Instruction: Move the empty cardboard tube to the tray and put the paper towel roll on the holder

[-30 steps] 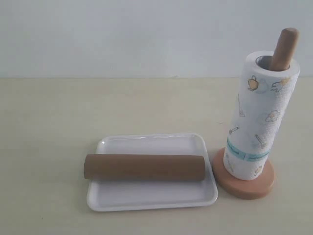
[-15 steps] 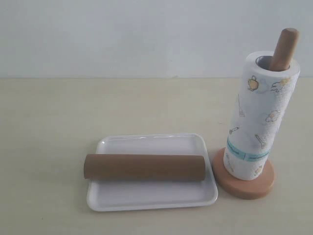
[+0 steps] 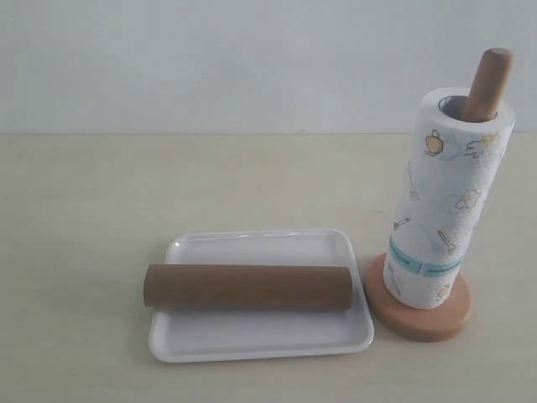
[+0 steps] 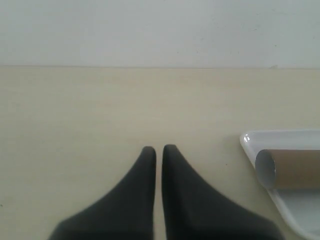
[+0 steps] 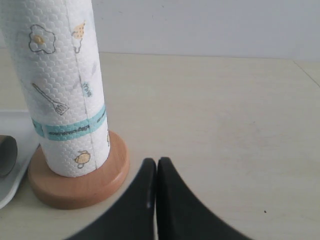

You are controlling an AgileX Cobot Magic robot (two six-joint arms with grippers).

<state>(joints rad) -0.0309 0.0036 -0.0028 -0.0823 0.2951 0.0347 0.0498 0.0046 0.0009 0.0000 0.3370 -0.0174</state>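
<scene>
The brown cardboard tube lies lengthwise across the white tray. To its right the printed paper towel roll stands upright on the wooden holder, whose pole tip sticks out of the core. Neither gripper shows in the exterior view. In the left wrist view my left gripper is shut with nothing in it, over bare table beside the tray and tube end. In the right wrist view my right gripper is shut and empty, just beside the holder base and roll.
A pale wooden tabletop runs back to a plain white wall. The tray and the holder stand close together near the table's front.
</scene>
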